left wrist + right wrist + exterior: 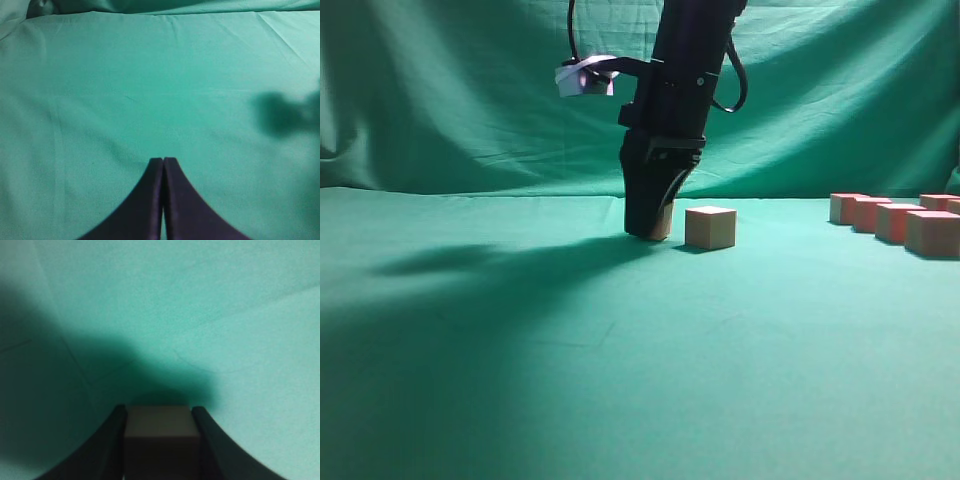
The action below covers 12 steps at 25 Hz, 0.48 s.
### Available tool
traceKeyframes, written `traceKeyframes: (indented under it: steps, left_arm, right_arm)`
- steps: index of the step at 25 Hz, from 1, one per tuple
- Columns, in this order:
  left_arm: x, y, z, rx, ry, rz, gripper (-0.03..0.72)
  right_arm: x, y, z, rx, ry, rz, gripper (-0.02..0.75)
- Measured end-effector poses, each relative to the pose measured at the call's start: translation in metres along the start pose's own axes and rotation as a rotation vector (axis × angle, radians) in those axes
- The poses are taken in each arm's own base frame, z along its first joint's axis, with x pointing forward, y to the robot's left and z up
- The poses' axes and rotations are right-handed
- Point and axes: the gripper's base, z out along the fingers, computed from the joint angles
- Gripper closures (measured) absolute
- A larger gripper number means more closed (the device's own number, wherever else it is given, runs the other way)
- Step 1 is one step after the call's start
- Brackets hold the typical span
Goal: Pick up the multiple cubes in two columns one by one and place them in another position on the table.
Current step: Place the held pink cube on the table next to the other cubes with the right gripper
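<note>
My right gripper (650, 222) reaches down to the table (620, 380) left of centre, shut on a tan cube (662, 222) at the cloth's surface. In the right wrist view that cube (160, 432) fills the gap between the two dark fingers of the right gripper (159, 411), in shadow. A second tan cube (710, 227) stands just right of it, a small gap apart. More cubes with reddish faces stand in rows at the far right (898, 222). My left gripper (163, 160) hangs shut and empty over bare green cloth; the exterior view does not show it.
A wrinkled green backdrop (440, 90) closes off the rear. The arm's shadow (470, 262) lies across the cloth to the left. Bare cloth stretches across the front and left of the table.
</note>
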Motion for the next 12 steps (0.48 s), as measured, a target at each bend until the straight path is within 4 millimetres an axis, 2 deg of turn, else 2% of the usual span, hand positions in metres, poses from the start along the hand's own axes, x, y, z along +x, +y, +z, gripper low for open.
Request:
traceKeyframes:
  steps: [12]
  left_arm:
    - [0.0, 0.0, 0.0, 0.0, 0.0, 0.0, 0.688]
  right_arm:
    - [0.0011, 0.0012, 0.0, -0.014, 0.011, -0.102, 0.469]
